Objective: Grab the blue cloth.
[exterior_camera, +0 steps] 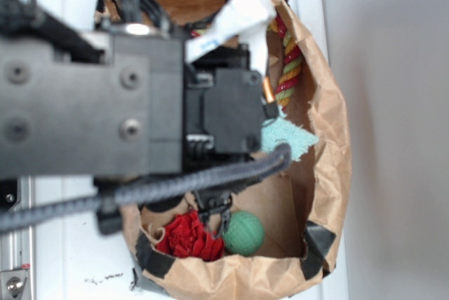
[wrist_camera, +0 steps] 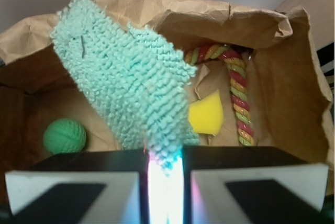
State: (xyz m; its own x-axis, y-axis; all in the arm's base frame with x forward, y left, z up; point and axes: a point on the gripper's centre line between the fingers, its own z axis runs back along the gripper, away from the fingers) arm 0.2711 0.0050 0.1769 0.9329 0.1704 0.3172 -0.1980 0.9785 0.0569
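Observation:
The blue cloth, a teal shaggy rag, hangs lifted above the floor of the brown paper bag, and my gripper is shut on its lower corner. In the exterior view only one corner of the blue cloth shows past the black arm, and the gripper itself is hidden under the arm.
A green ball lies at the left of the bag, and a yellow sponge-like piece and a red-yellow-green rope lie at the right. The exterior view shows the green ball, red ruffled fabric and the bag's wall.

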